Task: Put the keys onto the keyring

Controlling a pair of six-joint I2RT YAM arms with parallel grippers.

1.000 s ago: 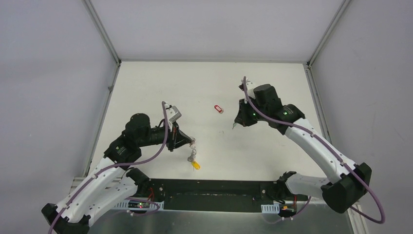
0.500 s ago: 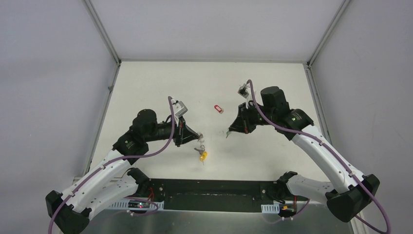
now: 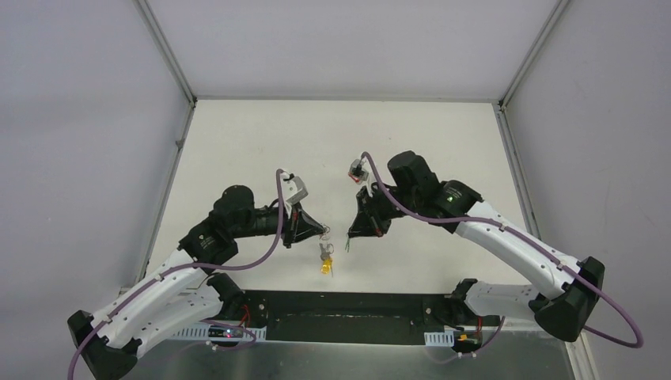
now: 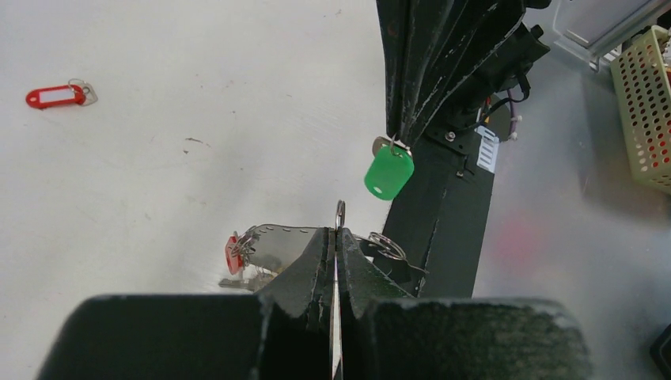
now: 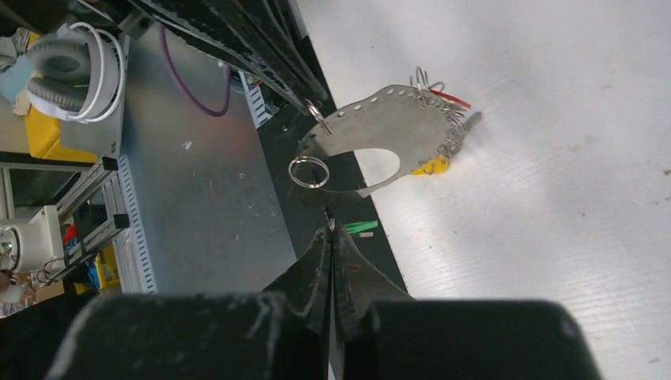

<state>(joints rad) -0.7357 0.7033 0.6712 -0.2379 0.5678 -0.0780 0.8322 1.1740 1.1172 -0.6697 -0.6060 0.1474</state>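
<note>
White bench [image 3: 237,142] below; my left end effector [image 3: 320,231] grips the keyring [image 5: 380,127] aloft mid-frame, presumably so my right end effector [image 3: 350,234], clamped on the green-tagged key [image 4: 388,172], can thread it.

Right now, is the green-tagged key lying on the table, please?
No, the green-tagged key hangs in the air from the right gripper's shut tips.
</note>
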